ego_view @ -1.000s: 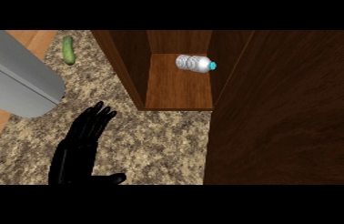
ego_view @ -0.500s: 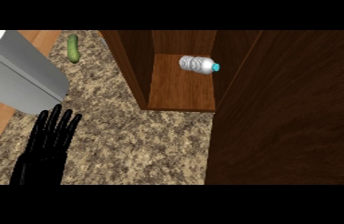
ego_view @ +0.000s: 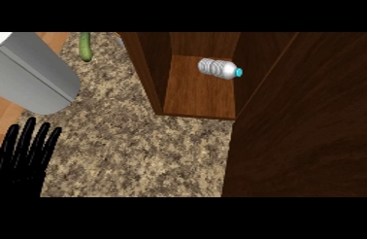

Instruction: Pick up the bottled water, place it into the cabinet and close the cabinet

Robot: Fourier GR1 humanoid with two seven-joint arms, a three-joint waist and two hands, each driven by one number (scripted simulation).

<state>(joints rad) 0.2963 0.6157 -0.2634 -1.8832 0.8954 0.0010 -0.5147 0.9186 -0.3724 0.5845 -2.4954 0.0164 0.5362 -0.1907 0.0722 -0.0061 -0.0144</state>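
Bottled water (ego_view: 218, 68) lying on side at back of cabinet (ego_view: 198, 92) shelf — placing looks done. Door (ego_view: 301, 121) open wide, needs shutting. Left hand (ego_view: 27, 148) at counter's left edge, fingers straight, holding nothing — still drawing back from the cabinet. Right hand unseen.

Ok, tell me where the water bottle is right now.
In the head view the water bottle lies on its side on the wooden shelf inside the open cabinet, upper right of centre, its blue cap toward the cabinet door.
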